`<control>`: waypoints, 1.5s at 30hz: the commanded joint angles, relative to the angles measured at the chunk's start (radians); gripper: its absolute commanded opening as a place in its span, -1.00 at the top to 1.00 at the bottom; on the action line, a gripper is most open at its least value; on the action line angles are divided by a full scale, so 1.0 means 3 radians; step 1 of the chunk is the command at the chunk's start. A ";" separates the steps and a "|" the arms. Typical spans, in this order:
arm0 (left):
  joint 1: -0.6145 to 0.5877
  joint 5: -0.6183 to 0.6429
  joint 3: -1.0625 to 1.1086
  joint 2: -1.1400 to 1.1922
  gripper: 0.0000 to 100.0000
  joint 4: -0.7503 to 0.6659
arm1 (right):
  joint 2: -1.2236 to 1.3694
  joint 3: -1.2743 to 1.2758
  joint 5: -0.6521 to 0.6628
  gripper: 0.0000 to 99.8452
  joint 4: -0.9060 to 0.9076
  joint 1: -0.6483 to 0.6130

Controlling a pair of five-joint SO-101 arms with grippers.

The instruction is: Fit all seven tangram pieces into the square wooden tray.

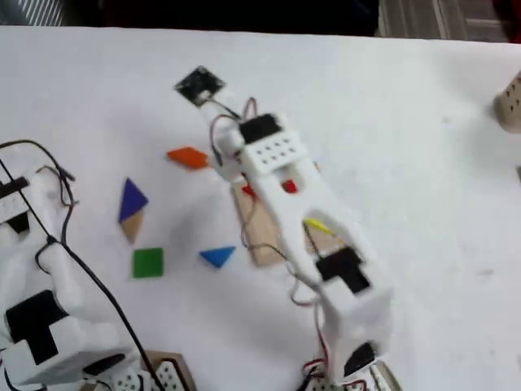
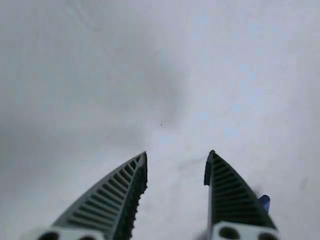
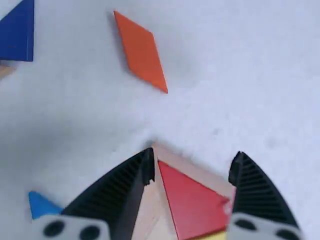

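High view, left to right. Left arm point(image 1: 41, 326) is folded at lower left, with a black cable point(image 1: 81, 269) looped across it. Loose on the table point(image 1: 407, 122): dark blue triangle point(image 1: 132, 198) touching a tan triangle point(image 1: 132, 226) below it, green square point(image 1: 148, 262), orange parallelogram point(image 1: 189, 157), light blue triangle point(image 1: 217, 257). Black square plate point(image 1: 199, 85) at upper centre, a wire running from it. Perforated beige block point(image 1: 509, 102) at the right edge.

Square wooden tray point(image 1: 260, 240) sits at centre frame. Right arm point(image 1: 334, 269) stretches diagonally over it from the lower edge and covers most of it. Red triangle point(image 1: 289, 186) and yellow piece point(image 1: 317, 226) show beside the arm.

Right wrist view: right gripper point(image 3: 192, 160) spread wide, holding nothing. Its black fingers point(image 3: 120, 195) stand either side of the red triangle, which lies in the tray by its corner. The orange parallelogram is well apart, at the upper part of the frame.

Left wrist view: left gripper point(image 2: 177, 160) wide apart, empty, over bare table. Small blue bit point(image 2: 264, 202) at lower right beside one finger; cannot tell what it is.
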 commanded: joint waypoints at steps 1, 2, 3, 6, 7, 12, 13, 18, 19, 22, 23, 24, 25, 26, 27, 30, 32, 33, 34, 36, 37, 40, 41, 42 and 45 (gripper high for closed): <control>0.0069 0.0041 -0.0174 0.0008 0.60 -0.0020 | 0.0652 -0.1008 0.0169 0.51 -0.0054 -0.0090; 0.0074 0.0041 -0.0159 0.0008 0.60 -0.0072 | 0.0852 -0.1227 0.0189 0.51 -0.0049 -0.0115; 0.0095 0.0041 -0.0153 0.0013 0.60 -0.0097 | 0.1031 -0.1447 0.0189 0.52 -0.0049 -0.0146; 0.0141 0.0036 -0.0092 0.0003 0.60 -0.0159 | 0.1527 -0.2076 0.0174 0.52 0.0049 -0.0269; 0.0146 0.0031 -0.0077 0.0003 0.60 -0.0189 | 0.1675 -0.2291 0.0184 0.52 0.0100 -0.0304; 0.0146 0.0026 -0.0056 0.0003 0.60 -0.0225 | 0.2325 -0.3161 0.0189 0.51 0.0222 -0.0366; 0.0146 0.0026 -0.0056 0.0003 0.60 -0.0225 | 0.2447 -0.3263 0.0194 0.51 0.0228 -0.0355; 0.0146 0.0026 -0.0056 0.0008 0.60 -0.0225 | 0.2902 -0.3447 0.0685 0.52 0.0289 -0.0315; 0.0151 0.0026 -0.0051 0.0008 0.60 -0.0225 | 0.2964 -0.3447 0.0803 0.52 0.0330 -0.0330; 0.0156 0.0020 -0.0051 0.0008 0.60 -0.0225 | 0.3061 -0.3468 0.1023 0.52 0.0463 -0.0386; 0.0156 0.0020 -0.0051 0.0008 0.60 -0.0225 | 0.3061 -0.3473 0.1043 0.52 0.0483 -0.0391; 0.0156 0.0020 -0.0051 0.0008 0.60 -0.0225 | 0.3061 -0.3473 0.1043 0.55 0.0483 -0.0391; 0.0156 0.0020 -0.0051 0.0008 0.60 -0.0225 | 0.3061 -0.3473 0.1043 0.60 0.0483 -0.0391; 0.0156 0.0020 -0.0051 0.0008 0.60 -0.0225 | 0.3046 -0.3473 0.1043 0.68 0.0494 -0.0386; 0.0156 0.0020 -0.0051 0.0008 0.60 -0.0225 | 0.3015 -0.3473 0.1043 0.80 0.0514 -0.0376; 0.0161 0.0020 -0.0051 0.0013 0.60 -0.0225 | 0.2897 -0.3473 0.1033 0.94 0.0667 -0.0361; 0.0161 0.0020 -0.0051 0.0013 0.60 -0.0225 | 0.2800 -0.3473 0.1028 0.95 0.0836 -0.0345; 0.0161 0.0020 -0.0051 0.0013 0.60 -0.0225 | 0.2744 -0.3473 0.1028 0.98 0.0908 -0.0345; 0.0161 0.0020 -0.0051 0.0013 0.60 -0.0225 | 0.2683 -0.3473 0.1013 0.96 0.0995 -0.0340; 0.0161 0.0020 -0.0051 0.0013 0.60 -0.0225 | 0.2524 -0.3478 0.0864 0.97 0.1118 -0.0330; 0.0161 0.0020 -0.0051 0.0013 0.60 -0.0225 | 0.2432 -0.3478 0.0783 0.97 0.1179 -0.0320; 0.0202 0.0015 -0.0051 0.0013 0.60 -0.0225 | 0.2084 -0.3478 0.0583 0.96 0.1455 -0.0279; 0.0212 0.0005 -0.0051 0.0013 0.60 -0.0220 | 0.1961 -0.3478 0.0537 0.96 0.1593 -0.0279; 0.0212 -0.0046 -0.0051 0.0013 0.60 -0.0220 | 0.1849 -0.3478 0.0491 0.96 0.1741 -0.0274; 0.0258 -0.0102 -0.0051 0.0008 0.60 -0.0215 | 0.1506 -0.3243 0.0210 0.96 0.1808 -0.0130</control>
